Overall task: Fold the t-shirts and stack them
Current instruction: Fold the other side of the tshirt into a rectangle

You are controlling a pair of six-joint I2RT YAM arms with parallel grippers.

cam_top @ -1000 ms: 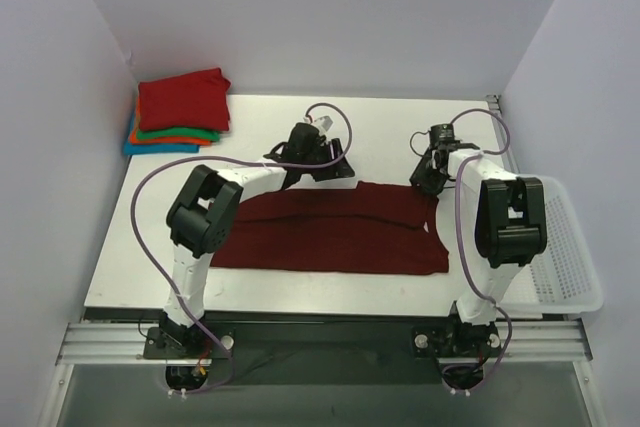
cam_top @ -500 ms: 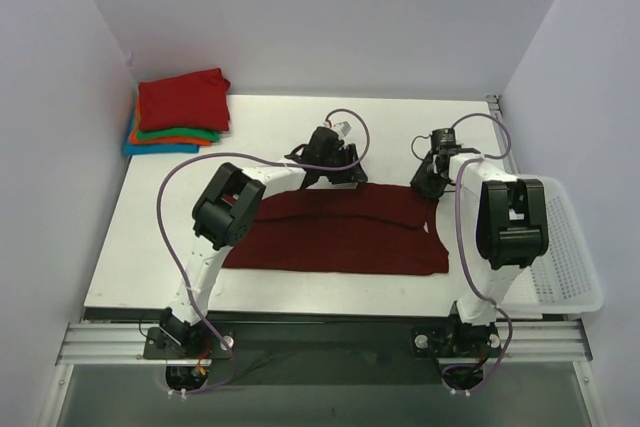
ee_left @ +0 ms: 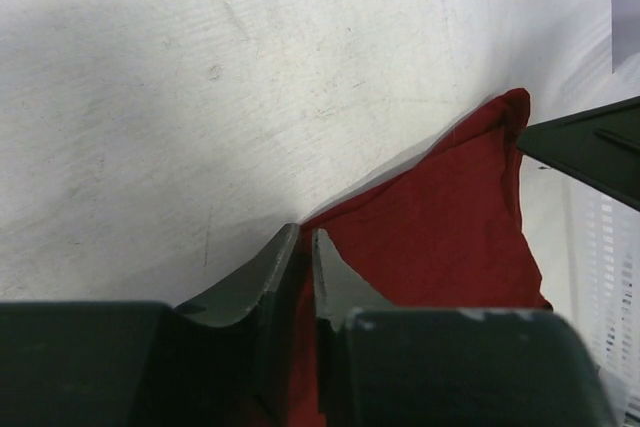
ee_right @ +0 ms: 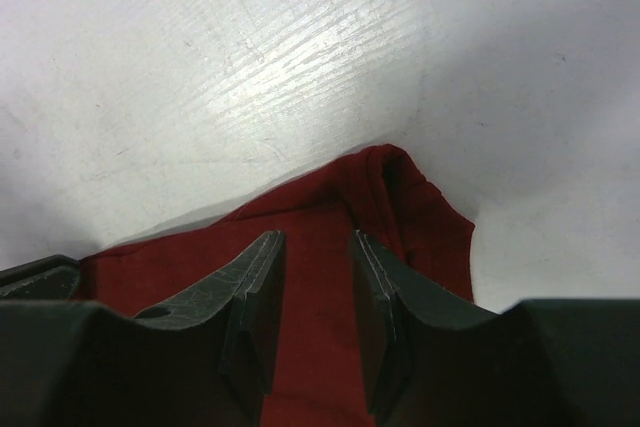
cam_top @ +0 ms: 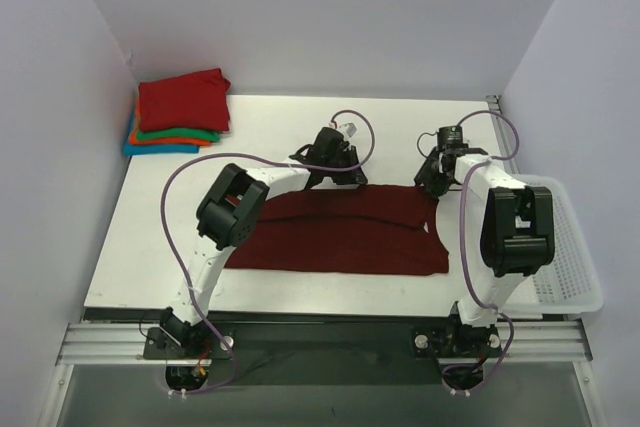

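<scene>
The dark maroon t-shirt lies spread in a wide band across the table's middle. My left gripper sits at its far edge, shut on a pinch of that edge; in the left wrist view the cloth runs between the nearly closed fingers of the gripper. My right gripper is at the shirt's far right corner. In the right wrist view the gripper is open, its jaws standing over the cloth. A folded stack with the bright red shirt on top lies at the far left.
Orange, green and blue folded shirts lie under the red one, against the left wall. A white mesh basket stands off the table's right edge. Bare white table lies between the stack and the arms.
My left gripper has moved right along the shirt's far edge, and the shirt's left end has stayed in place. The right gripper has barely moved.
</scene>
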